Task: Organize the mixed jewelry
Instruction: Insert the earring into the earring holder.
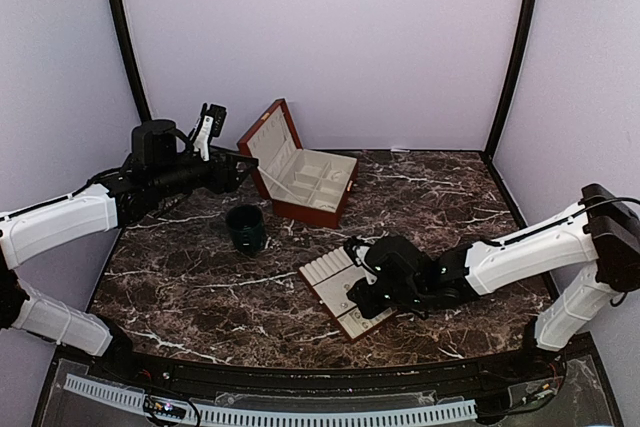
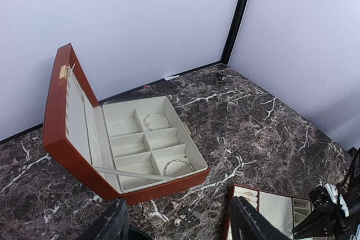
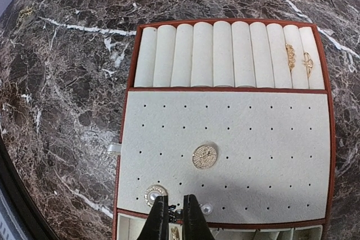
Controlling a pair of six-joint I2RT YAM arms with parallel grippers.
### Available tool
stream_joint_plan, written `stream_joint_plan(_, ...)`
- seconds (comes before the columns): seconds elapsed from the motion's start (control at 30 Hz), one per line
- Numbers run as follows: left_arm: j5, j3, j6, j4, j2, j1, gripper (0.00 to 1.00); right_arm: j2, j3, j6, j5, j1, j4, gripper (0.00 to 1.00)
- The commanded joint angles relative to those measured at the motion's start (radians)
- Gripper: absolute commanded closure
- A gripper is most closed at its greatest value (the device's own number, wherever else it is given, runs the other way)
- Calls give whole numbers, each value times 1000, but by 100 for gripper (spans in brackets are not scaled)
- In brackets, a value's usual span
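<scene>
1. At far left, the left gripper [image 2: 180, 230] hangs above the dark veined marble table [image 1: 200, 287]. Its two black fingers [image 2: 109, 224] are spread wide, with nothing between them.
2. Just below it, a dark green round cup [image 1: 245, 227] stands upright on the marble, near the front-left corner of the box.
3. Behind the cup, a red-brown hinged box with cream lining [image 1: 300, 182] lies open, its lid tilted back to the left. Two thin silver loops [image 2: 156, 121] rest in separate compartments of one column, one far and one near [image 2: 178, 166], with one compartment between them.
4. Further right and closer to the arms lies a flat cream slotted tray with a red-brown rim [image 1: 325, 272]. Two gold rings [image 3: 291, 56] are tucked between the padded rolls at one end. Two round gold discs [image 3: 205, 156] sit on the perforated pad, one of them [image 3: 154, 195] by the pad's near edge, and a small pale stud [image 3: 206, 208] lies on that same edge.
5. At right, the right gripper [image 3: 175, 220] is low over the tray's near edge, between disc and stud. Its fingers are drawn together; whether they pinch a piece cannot be told.
</scene>
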Motion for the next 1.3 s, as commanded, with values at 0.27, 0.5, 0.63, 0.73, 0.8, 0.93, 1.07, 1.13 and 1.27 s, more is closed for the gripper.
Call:
stream_joint_plan(0.27,10,-12,0,-3,-10,2,37,42,-9,-8,24,17,52,100)
stream_joint_plan(0.5,13,-12,0,-3,-12,2,37,48,-11,-1,39,21,39,100)
stream_joint_plan(0.63,12,-13,0,-3,-13,2,37,46,-15,4,51,26,27,100)
stream_joint_plan(0.73,12,-12,2,-3,-14,2,37,47,-15,7,54,27,23,100)
stream_joint_plan(0.8,12,-12,3,-3,-16,2,37,49,-15,10,53,29,22,100)
stream_joint_plan(0.93,9,-12,6,-3,-17,2,37,54,-15,8,51,32,24,100)
stream_joint_plan(1.07,8,-14,7,-3,-18,3,37,63,-22,10,62,39,27,100)
stream_joint_plan(1.13,8,-13,7,-3,-19,3,37,70,-25,10,72,42,27,100)
stream_joint_plan(1.27,6,-15,8,-1,-23,2,37,74,-29,14,102,52,26,100)
